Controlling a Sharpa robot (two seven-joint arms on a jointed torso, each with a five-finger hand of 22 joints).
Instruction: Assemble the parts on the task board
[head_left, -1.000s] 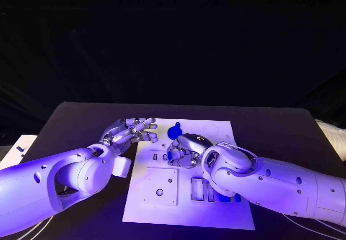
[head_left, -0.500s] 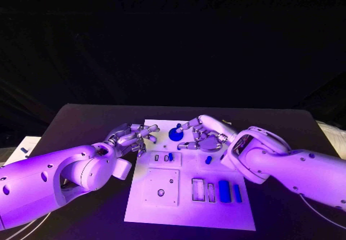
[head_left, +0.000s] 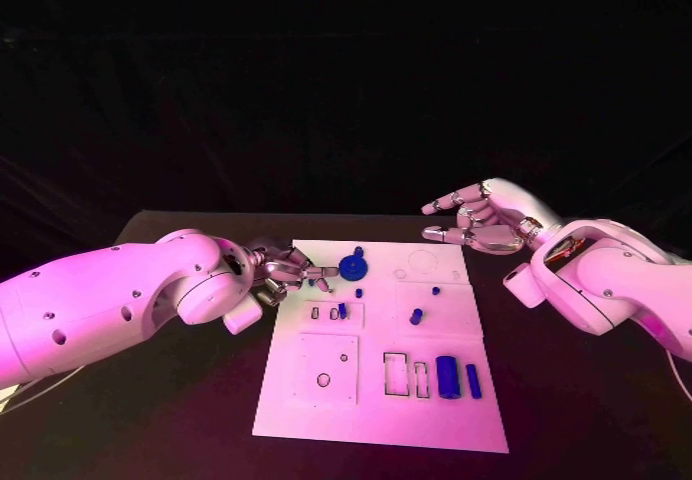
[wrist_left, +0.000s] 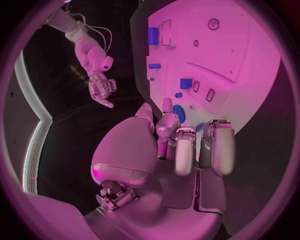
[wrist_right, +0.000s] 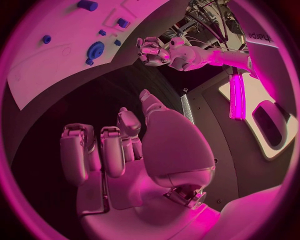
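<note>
The white task board (head_left: 378, 400) lies in the middle of the table. A round blue part (head_left: 352, 268) with a small knob sits near its far edge, and it appears again in the left wrist view (wrist_left: 180, 113) and the right wrist view (wrist_right: 95, 50). Small blue pieces (head_left: 415, 316) lie mid-board, and two blue bars (head_left: 447, 377) lie beside the near right slots. My left hand (head_left: 289, 272) hovers at the board's far left edge with fingers (wrist_left: 167, 116) loosely spread beside the round part; I cannot tell whether they touch it. My right hand (head_left: 483, 220) hovers open and empty above the far right corner.
A square white plate (head_left: 326, 369) with a small hole sits on the board's near left. Empty rectangular slots (head_left: 397, 373) lie beside the bars. Black table (head_left: 577, 400) surrounds the board. My right forearm (head_left: 606, 285) hangs over the table to the board's right.
My right hand has lifted off the middle of the board and drawn back to the far right, empty. My left hand has stayed at the far left edge.
</note>
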